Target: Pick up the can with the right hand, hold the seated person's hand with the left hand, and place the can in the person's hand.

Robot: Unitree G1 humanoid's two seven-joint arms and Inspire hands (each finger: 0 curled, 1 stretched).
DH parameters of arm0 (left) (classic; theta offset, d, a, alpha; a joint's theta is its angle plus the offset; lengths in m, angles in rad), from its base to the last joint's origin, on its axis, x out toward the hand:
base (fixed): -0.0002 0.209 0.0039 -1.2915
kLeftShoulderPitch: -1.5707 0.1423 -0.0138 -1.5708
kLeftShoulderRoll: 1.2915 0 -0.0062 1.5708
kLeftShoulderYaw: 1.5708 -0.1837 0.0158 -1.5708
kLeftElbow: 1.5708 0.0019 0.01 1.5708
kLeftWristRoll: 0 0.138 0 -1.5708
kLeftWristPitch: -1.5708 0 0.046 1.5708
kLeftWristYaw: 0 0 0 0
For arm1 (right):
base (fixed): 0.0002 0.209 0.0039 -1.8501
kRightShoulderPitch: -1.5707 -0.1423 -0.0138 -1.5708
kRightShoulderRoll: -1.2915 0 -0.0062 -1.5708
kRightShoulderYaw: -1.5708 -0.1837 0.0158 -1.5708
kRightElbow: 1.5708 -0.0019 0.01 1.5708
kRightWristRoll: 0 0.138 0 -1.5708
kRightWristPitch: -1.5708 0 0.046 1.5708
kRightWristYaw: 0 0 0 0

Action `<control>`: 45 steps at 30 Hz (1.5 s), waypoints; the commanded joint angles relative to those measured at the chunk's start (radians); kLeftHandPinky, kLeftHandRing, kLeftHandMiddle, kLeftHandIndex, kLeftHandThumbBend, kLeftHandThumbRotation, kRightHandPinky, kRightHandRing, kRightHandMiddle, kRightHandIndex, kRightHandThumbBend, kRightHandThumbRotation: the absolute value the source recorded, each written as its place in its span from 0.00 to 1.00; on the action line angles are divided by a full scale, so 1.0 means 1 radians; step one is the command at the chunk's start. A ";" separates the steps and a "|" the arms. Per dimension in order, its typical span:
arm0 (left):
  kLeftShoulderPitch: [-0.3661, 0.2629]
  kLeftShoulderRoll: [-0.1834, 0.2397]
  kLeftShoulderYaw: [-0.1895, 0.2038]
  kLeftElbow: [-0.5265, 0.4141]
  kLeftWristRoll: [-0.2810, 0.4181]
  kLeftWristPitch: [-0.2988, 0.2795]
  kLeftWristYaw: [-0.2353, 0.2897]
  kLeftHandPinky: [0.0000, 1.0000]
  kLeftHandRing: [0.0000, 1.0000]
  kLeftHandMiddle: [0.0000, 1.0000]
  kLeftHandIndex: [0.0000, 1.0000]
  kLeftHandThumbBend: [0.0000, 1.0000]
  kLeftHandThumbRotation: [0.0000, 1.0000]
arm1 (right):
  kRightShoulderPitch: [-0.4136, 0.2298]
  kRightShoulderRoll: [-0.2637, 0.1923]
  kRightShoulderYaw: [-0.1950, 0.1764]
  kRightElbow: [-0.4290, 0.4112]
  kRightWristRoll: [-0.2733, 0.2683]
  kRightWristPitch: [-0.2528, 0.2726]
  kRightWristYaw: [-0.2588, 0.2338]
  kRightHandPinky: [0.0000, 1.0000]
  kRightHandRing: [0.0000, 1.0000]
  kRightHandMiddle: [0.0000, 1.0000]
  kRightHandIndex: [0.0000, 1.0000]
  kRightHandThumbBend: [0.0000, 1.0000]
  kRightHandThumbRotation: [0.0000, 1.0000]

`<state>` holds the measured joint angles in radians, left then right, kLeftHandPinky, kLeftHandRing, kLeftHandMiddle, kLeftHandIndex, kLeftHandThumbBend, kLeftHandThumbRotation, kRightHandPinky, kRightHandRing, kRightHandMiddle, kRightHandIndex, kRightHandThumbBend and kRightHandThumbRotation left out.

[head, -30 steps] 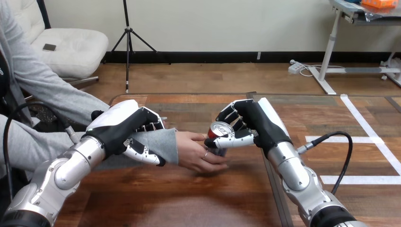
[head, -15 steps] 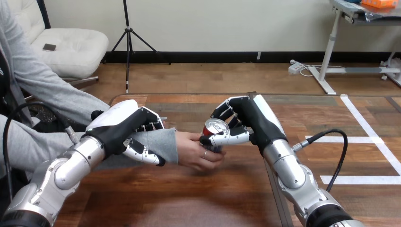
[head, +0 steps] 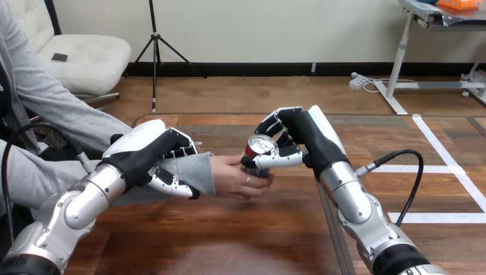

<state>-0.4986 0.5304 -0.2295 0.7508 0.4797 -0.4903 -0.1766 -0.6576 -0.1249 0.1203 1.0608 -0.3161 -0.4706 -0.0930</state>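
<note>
A red can [head: 259,150] with a silver top is held upright above the middle of the table, with my right hand [head: 290,141] shut on it from the right. The person's hand [head: 238,177] reaches in from the left, palm sideways, its fingers curled round the can's lower part. My left hand [head: 150,154] is shut on the person's wrist at the grey sleeve [head: 189,173], fingers over the top and thumb underneath. Both my right hand and the person's hand are on the can.
The wooden table [head: 229,240] has bare room at the front. A black cable [head: 404,172] loops over the table's right part beside my right forearm. White tape lines [head: 453,166] mark the surface at the right.
My right hand has lifted the can a little, and the person's hand has risen with it. My left hand has kept its hold on the wrist.
</note>
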 commanded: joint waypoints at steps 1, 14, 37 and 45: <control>-0.104 -0.079 0.031 -0.092 -0.063 -0.034 0.049 0.31 0.36 0.42 0.46 0.58 0.00 | -0.195 0.025 -0.007 -0.159 0.036 -0.077 0.012 0.27 0.30 0.41 0.42 0.80 0.00; -0.102 -0.081 0.034 -0.096 -0.057 -0.025 0.054 0.30 0.35 0.41 0.46 0.58 0.00 | -0.181 0.023 -0.010 -0.189 0.044 -0.073 0.029 0.25 0.28 0.41 0.42 0.80 0.00; -0.094 -0.080 0.049 -0.098 -0.079 -0.030 0.052 0.31 0.36 0.42 0.46 0.58 0.00 | -0.173 0.016 -0.020 -0.181 0.067 -0.030 0.058 0.32 0.36 0.41 0.43 0.81 0.00; -0.081 -0.089 0.061 -0.108 -0.118 -0.009 0.032 0.33 0.39 0.46 0.50 0.67 0.00 | -0.168 0.012 -0.024 -0.186 0.086 -0.004 0.096 0.37 0.42 0.47 0.49 0.90 0.07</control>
<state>-0.4986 0.5169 -0.2097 0.7504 0.4414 -0.4865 -0.1596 -0.6779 -0.1318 0.1006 0.9705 -0.2639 -0.4626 -0.0293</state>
